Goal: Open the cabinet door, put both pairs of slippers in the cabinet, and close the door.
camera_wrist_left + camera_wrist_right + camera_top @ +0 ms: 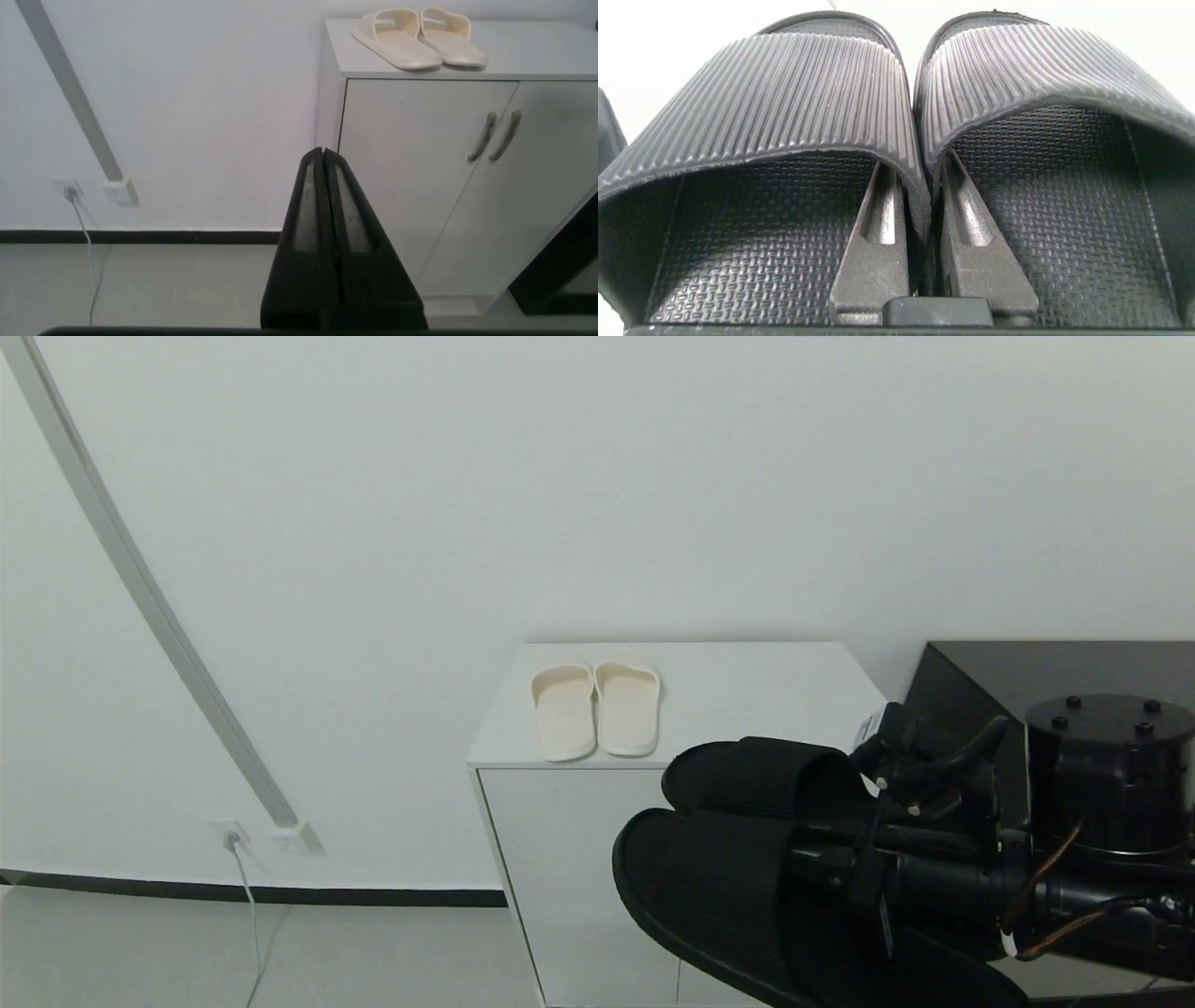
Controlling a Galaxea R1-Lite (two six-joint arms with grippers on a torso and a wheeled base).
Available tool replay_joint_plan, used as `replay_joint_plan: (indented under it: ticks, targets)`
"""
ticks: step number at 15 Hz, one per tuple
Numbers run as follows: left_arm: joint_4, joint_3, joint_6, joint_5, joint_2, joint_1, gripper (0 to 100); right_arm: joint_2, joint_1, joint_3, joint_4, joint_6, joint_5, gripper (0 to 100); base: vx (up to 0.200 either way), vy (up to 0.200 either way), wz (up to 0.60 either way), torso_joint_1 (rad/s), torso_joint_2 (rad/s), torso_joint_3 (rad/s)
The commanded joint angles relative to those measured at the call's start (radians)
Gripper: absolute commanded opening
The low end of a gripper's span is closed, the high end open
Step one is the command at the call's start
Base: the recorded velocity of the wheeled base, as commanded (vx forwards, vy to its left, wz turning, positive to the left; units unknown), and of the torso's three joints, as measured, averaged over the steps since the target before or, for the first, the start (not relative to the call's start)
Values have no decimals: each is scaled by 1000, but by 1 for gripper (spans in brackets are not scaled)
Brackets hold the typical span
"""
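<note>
A pair of cream slippers [596,709] [420,35] lies side by side on top of the white cabinet [766,691] [411,177], near its left front edge. Both cabinet doors are closed, with two slim handles [493,137] at the middle. My right gripper [864,812] [922,215] holds a pair of black ribbed slippers [747,840] [785,112] in the air in front of the cabinet's right half, its fingers pinching their two inner walls together. My left gripper [323,159] hangs shut and holds nothing, low and left of the cabinet.
A dark low piece of furniture [1027,663] stands right of the cabinet. On the wall to the left are a slanting grey conduit [140,588] and a socket with a cable [229,831]. Open grey floor [280,952] lies left of the cabinet.
</note>
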Motion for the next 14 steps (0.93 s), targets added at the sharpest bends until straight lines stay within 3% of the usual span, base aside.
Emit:
replay_joint_plan:
  ticks: [1,7,13,14]
  targets:
    - [0,0,1,0,1,0,0,1,-1,7,0,0,1,0,0,0,0,0,0,0]
    - [0,2,1,0,1,0,0,1,0,18,0,0,1,0,0,0,0,0,0,0]
    - [0,0,-3,-3,1,0,0,1,3,24,0,-1,1,0,0,0,0,-145,329,184]
    - [2,0,-2,-3,1,0,100,1,3,26,0,-1,1,0,0,0,0,-163,393,217]
